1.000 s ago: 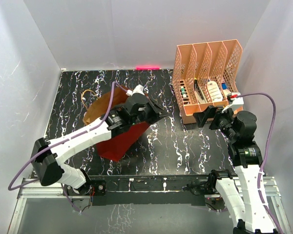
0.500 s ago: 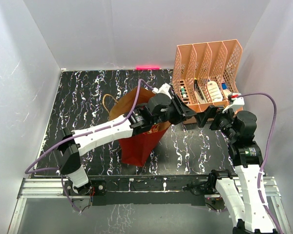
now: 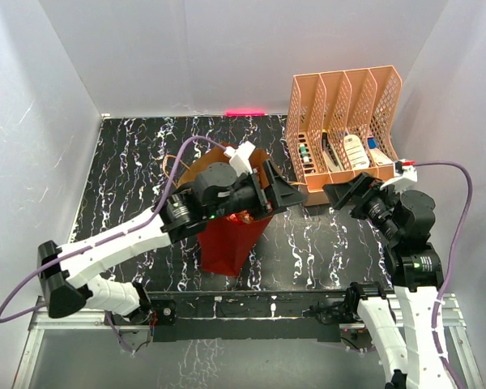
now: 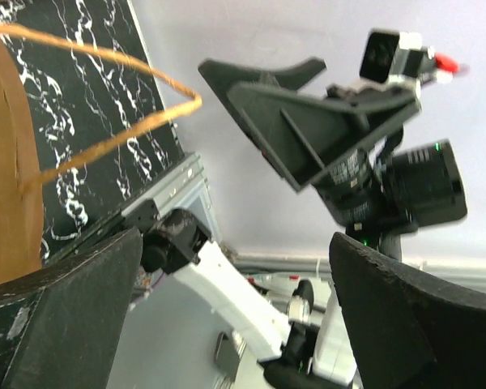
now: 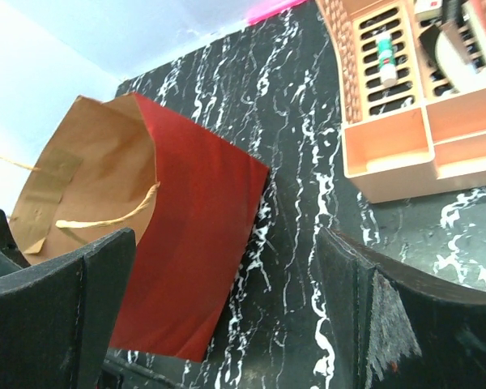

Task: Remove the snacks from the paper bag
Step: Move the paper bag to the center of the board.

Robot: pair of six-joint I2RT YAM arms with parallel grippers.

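Observation:
The paper bag (image 3: 227, 247) stands tilted mid-table, dark red outside and brown inside, with one cord handle (image 3: 175, 164) hanging out at its left. My left gripper (image 3: 290, 193) hovers over the bag's right rim, open, with nothing between its fingers. In the left wrist view the brown paper (image 4: 8, 162) and a cord handle (image 4: 105, 138) lie left of the left gripper (image 4: 235, 324), and the right gripper (image 4: 308, 121) faces it. My right gripper (image 3: 346, 194) is open just right of the bag. In its wrist view the right gripper (image 5: 227, 324) sits beside the bag (image 5: 186, 243). The snacks are hidden.
A peach mesh file rack (image 3: 344, 121) holding pens and small items stands at the back right, close behind the right gripper, and it also fills the upper right of the right wrist view (image 5: 405, 138). White walls enclose the black marbled table (image 3: 308, 243) on three sides.
The bag has slid right across the table together with my left arm. The left gripper, shut a second ago, has opened. My right arm has shifted slightly up.

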